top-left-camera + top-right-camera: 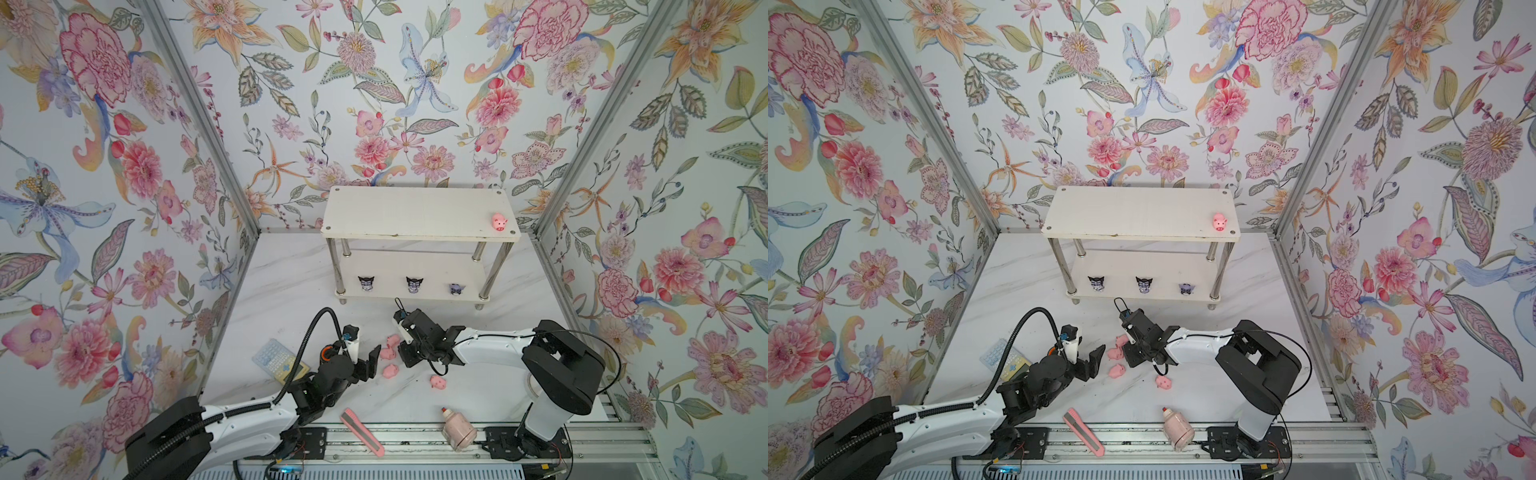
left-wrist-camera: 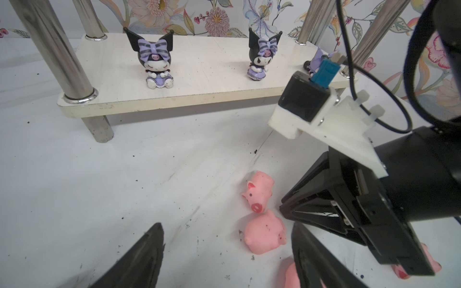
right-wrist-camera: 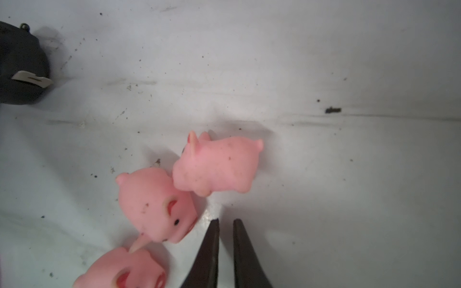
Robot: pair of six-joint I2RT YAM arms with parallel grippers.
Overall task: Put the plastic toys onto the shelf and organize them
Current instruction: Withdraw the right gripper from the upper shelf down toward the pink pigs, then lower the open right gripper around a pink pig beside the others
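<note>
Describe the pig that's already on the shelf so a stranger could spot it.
Find the white two-tier shelf at the back. On its top board, near the front right corner, stands one pink pig. The other pigs are down on the table.

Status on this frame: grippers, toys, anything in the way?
Left gripper open, right gripper shut, both empty. One pig on shelf top, three horned figurines below, four pigs on table. Grippers crowd same cluster.
</note>
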